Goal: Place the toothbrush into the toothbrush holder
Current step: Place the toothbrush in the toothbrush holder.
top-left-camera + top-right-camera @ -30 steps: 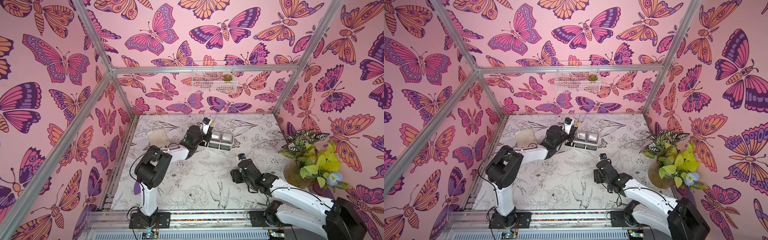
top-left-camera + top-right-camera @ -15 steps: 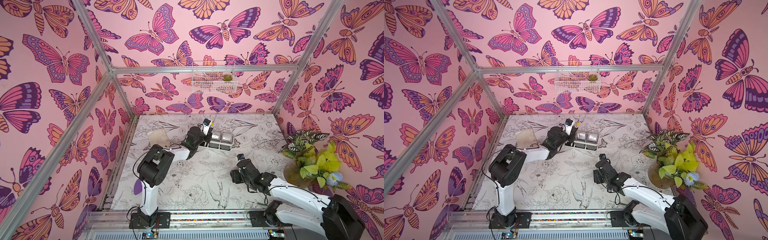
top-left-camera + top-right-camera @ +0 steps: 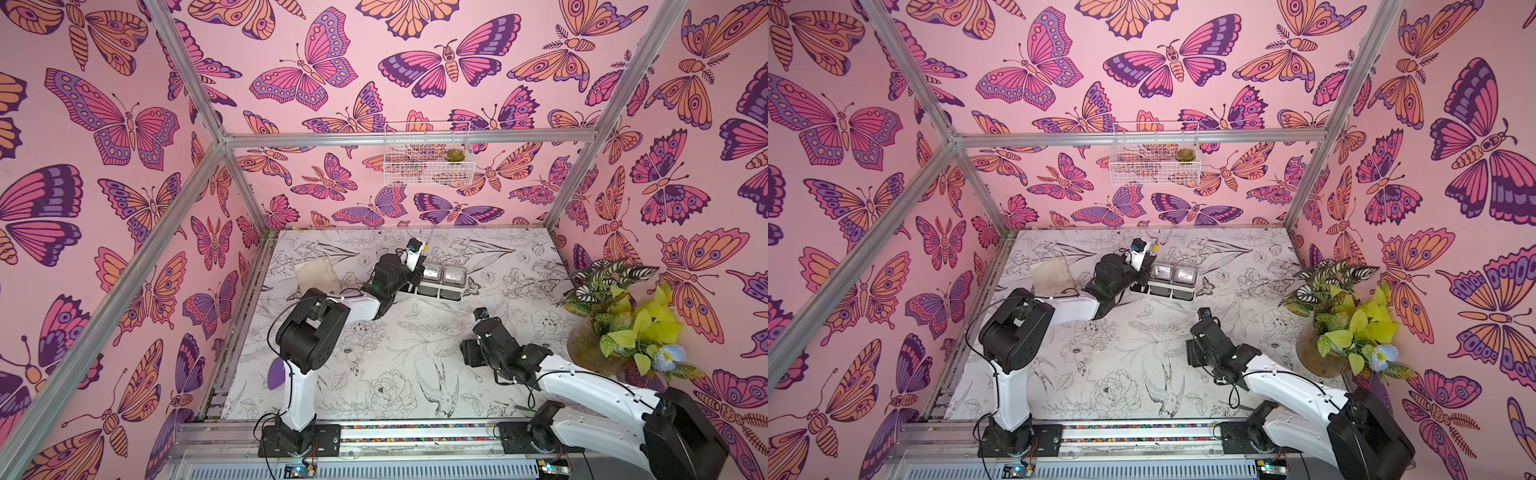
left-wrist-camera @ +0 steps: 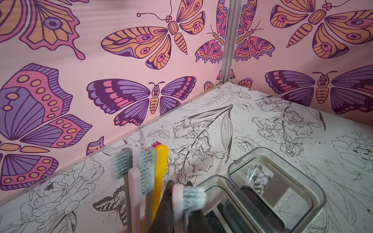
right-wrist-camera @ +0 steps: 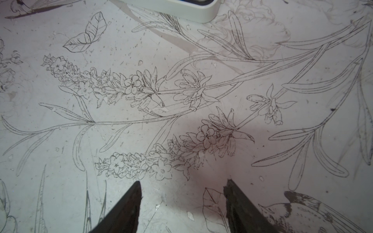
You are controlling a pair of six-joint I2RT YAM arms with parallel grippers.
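Note:
My left gripper (image 4: 179,184) is shut on a pink toothbrush (image 4: 178,198) that stands upright, its grey-white bristle head level with my fingertips. Its lower handle is out of view. It is held at the slot end of the white toothbrush holder (image 3: 441,283), beside the two clear-grey cups (image 4: 282,181). Several other toothbrushes stand there: grey ones (image 4: 123,167), a pink one and a yellow one (image 4: 160,161). In both top views the left gripper (image 3: 415,266) (image 3: 1142,266) hangs over that end. My right gripper (image 5: 182,183) (image 3: 482,313) is open and holds nothing, low over the table in front of the holder.
A potted plant (image 3: 615,316) stands at the right edge. A white wire basket (image 3: 428,153) with a small succulent hangs on the back wall. A beige square pad (image 3: 318,274) lies at the back left. The holder's near corner (image 5: 181,8) shows in the right wrist view.
The left arm's elbow has shifted slightly to the right. Both grippers stay where they were, with unchanged jaws.

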